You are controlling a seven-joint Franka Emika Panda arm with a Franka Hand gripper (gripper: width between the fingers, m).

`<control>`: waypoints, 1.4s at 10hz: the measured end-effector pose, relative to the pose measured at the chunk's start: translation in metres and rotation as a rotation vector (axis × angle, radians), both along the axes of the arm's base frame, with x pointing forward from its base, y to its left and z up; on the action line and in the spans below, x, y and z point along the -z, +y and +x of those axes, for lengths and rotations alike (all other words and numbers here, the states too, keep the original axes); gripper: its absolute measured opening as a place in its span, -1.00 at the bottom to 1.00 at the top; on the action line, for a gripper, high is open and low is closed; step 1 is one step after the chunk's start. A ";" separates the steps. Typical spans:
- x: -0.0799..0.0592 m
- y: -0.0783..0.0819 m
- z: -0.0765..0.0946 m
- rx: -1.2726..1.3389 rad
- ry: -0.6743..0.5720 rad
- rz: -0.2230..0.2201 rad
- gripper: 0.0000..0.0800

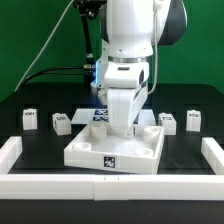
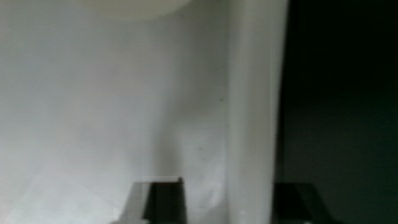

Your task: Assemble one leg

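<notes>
Arm (image 1: 128, 45) — glossy white rounded shells, black joint (image 1: 176, 20); black cable (image 1: 50, 50) — blue glow (image 1: 95, 72) at base.

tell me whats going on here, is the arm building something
The arm's gripper is down inside the white tray at the centre. In the wrist view its fingers sit on either side of what looks like the tray's rim, but whether they are clamping it cannot be told. The four legs lie loose, two on each side of the tray, none fitted yet.
</notes>
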State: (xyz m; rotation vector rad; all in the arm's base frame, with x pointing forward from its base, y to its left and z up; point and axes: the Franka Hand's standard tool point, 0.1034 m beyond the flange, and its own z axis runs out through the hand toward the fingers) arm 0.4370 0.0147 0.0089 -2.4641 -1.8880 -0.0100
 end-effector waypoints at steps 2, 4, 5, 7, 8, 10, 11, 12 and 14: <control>0.000 0.000 0.001 0.000 -0.002 0.000 -0.86; 0.000 0.000 0.001 0.000 -0.002 0.000 -0.86; 0.000 0.000 0.001 0.000 -0.002 0.000 -0.86; 0.000 0.000 0.001 0.000 -0.002 0.000 -0.86; 0.000 0.000 0.002 -0.041 -0.005 -0.001 -0.86; 0.000 0.004 0.007 -0.144 -0.017 -0.007 -0.85; 0.000 0.014 0.011 -0.185 -0.032 -0.012 -0.85; 0.000 0.025 0.014 -0.219 -0.045 -0.015 -0.85; 0.000 0.026 0.016 -0.220 -0.049 -0.015 -0.85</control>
